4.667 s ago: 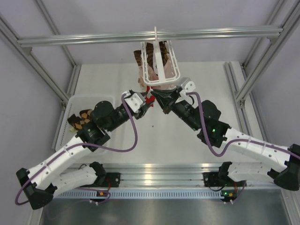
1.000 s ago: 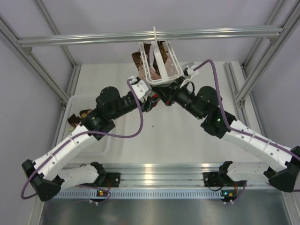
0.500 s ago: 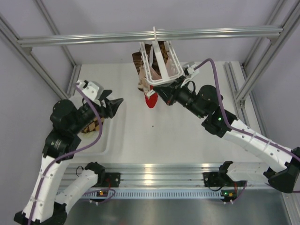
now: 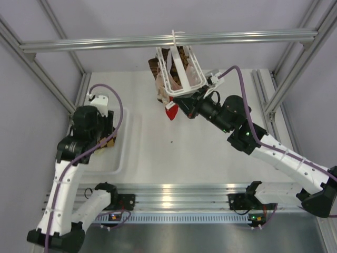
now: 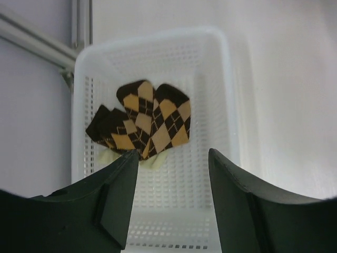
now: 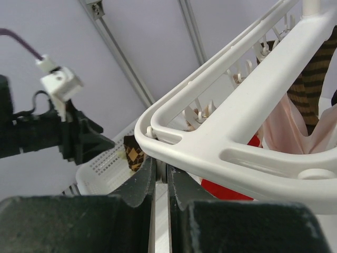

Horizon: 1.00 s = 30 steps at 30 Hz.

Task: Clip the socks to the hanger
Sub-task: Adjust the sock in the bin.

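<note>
The left hand (image 5: 172, 154), partly open and empty, hovers over the basket (image 5: 227, 79) with the socks (image 5: 145, 124) just ahead, while the right hand (image 6: 160, 164) is pinched shut at the hanger (image 6: 237, 132).

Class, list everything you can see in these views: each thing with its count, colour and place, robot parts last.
hanger: one, white, hooked on the rail
hung socks: count unclear, brown-tan, on the hanger
pink sock: one, pale pink, on the hanger
red sock: one, red, below the hanger's near edge
basket: one, white, table's left
basket socks: small pile, brown-tan check, in the basket
rail: one, silver, overhead
table: one, white
left end effector: black, open, above the basket
right end effector: black, shut on the hanger's near edge
</note>
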### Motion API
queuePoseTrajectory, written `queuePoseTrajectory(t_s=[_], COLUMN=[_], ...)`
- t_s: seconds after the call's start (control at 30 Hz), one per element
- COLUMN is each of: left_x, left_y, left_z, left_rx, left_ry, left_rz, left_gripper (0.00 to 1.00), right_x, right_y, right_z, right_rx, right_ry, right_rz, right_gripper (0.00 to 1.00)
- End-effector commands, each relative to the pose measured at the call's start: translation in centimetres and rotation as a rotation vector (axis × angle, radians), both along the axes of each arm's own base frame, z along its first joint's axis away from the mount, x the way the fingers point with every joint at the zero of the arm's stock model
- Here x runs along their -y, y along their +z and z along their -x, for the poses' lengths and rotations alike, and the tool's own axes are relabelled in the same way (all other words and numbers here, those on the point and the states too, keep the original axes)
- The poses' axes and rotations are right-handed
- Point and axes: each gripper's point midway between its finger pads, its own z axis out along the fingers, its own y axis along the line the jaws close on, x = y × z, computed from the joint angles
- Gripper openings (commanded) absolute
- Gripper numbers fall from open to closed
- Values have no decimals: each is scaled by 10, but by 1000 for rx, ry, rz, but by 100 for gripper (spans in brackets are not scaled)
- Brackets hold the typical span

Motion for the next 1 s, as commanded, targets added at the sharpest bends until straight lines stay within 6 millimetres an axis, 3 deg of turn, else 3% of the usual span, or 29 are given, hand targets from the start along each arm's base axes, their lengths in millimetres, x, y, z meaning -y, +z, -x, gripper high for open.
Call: queuePoseTrajectory(t_s=[0.0,0.1,0.2,0.23,0.43,0.67,0.83,0.97], left_x=[-27,-33,-52,-50,-43,-79,-91,-100], left_y=[-36,-52,-76,-92,-132,-132,-148,-147], left_z=[-6,-27,-46,-54,-84,-115,-114,-119], left_rx=[-160,-218,-285,-340,-435,-399,-436,-367], left_ry=[174,191,215,178,-5,128,325,427], left_rz=[-41,49,168,193,195,111,170,191], left_gripper=[61,60,55,54,55,52,46,45], right_x=[8,8,10,10,11,5,4,2], right_y=[21,20,18,17,12,-6,-10,-6], right_z=[-2,-3,-4,-4,-4,-8,-15,-21], right_rx=[43,47,55,56,55,20,17,38], right_ry=[-20,-23,-29,-30,-31,-29,-55,-55], right_rz=[-25,-16,2,5,17,45,51,63], right_gripper=[0,0,0,0,0,0,0,0])
